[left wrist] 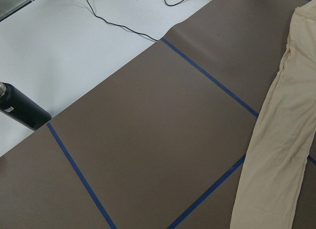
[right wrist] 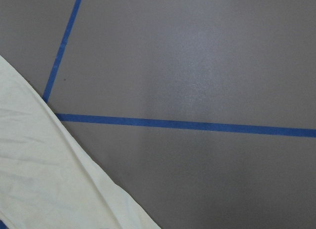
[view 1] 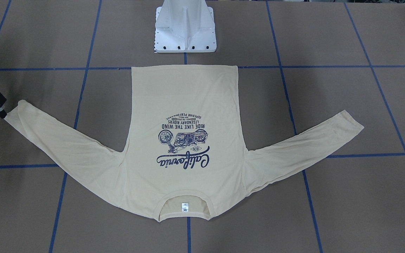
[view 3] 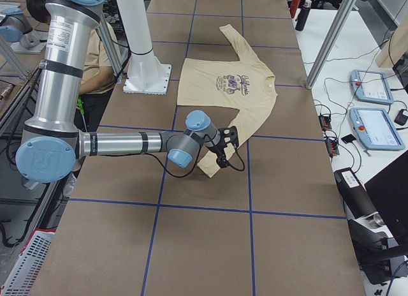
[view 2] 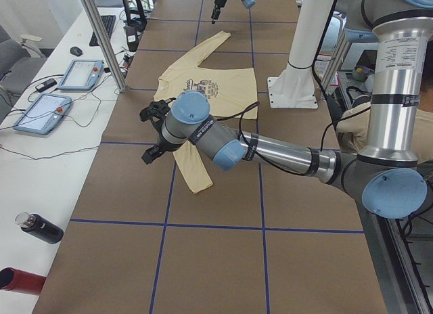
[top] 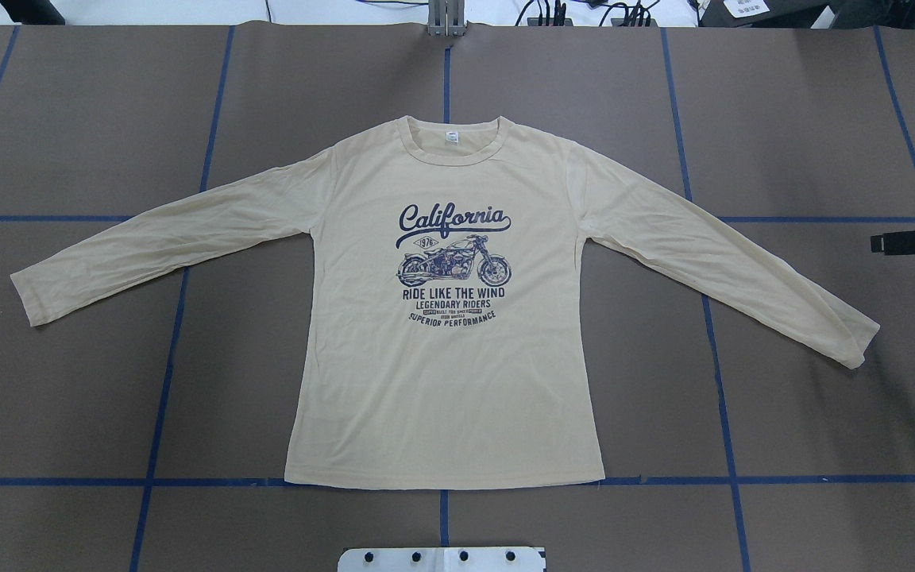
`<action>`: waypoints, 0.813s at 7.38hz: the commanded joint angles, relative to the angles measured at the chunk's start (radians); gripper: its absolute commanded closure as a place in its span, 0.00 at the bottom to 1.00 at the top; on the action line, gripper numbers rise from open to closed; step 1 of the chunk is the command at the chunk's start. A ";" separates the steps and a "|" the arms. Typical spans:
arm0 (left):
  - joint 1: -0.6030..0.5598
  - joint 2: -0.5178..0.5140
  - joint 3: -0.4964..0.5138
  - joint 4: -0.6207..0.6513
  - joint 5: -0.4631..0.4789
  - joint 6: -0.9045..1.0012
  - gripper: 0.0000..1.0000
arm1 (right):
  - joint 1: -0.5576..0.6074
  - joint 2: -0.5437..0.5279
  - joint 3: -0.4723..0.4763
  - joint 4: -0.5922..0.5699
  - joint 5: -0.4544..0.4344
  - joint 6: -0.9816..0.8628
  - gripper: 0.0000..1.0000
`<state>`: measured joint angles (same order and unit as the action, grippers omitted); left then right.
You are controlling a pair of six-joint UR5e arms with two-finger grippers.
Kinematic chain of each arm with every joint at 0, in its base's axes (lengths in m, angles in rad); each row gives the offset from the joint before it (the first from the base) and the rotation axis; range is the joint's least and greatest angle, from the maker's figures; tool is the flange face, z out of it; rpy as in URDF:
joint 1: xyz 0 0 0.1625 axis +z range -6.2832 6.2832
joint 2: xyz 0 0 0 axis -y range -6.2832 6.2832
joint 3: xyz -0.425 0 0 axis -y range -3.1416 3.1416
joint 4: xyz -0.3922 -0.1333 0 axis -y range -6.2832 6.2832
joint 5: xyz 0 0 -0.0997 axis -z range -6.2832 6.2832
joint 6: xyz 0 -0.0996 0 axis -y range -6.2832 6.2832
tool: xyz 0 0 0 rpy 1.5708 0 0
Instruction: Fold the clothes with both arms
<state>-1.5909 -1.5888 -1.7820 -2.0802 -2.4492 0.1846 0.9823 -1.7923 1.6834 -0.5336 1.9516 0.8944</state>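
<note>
Sleeves spread wide, the pale cream-yellow T-shirt (top: 442, 397) lies flat in the middle of the table (top: 68, 397). Its print is face up, its straight hem is towards the white pedestal base (view 1: 185, 31), and its round ribbed neck is on the far side. The knit looks thin and soft, smooth over the body, with faint creases at the armpits and along both long tapering sleeves. The navy print (top: 453, 258) shows a motorcycle under a script "California", with block lettering below it. A small white label (top: 452, 137) sits inside the neckline. The table is covered in matte brown paper crossed by a grid of blue tape lines (top: 179, 334). The right gripper (top: 880, 241), a black angular pincer, reaches in from the table's right end near the cuff (top: 862, 349) of that side's sleeve. It does not touch the cloth, but whether its fingers are spread or pressed together cannot be told. The right arm (view 3: 127, 143), a grey metal tube with light blue joint caps, stretches low and level over the paper. The left arm (view 2: 270, 151) reaches out the same way, and the left gripper (view 2: 150, 135) hangs just beside the other sleeve. It shows only in the side view, so the set of its fingers cannot be told. Its wrist camera shows that sleeve as a long pale strip, and a black cylindrical bottle (left wrist: 19, 110) standing on a white bench beyond the paper.
</note>
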 commanded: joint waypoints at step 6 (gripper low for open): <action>0.000 0.003 0.001 0.000 -0.001 0.001 0.00 | -0.188 -0.105 -0.050 0.109 -0.178 0.023 0.34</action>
<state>-1.5900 -1.5872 -1.7812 -2.0801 -2.4497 0.1851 0.8253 -1.8827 1.6320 -0.4252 1.8097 0.9221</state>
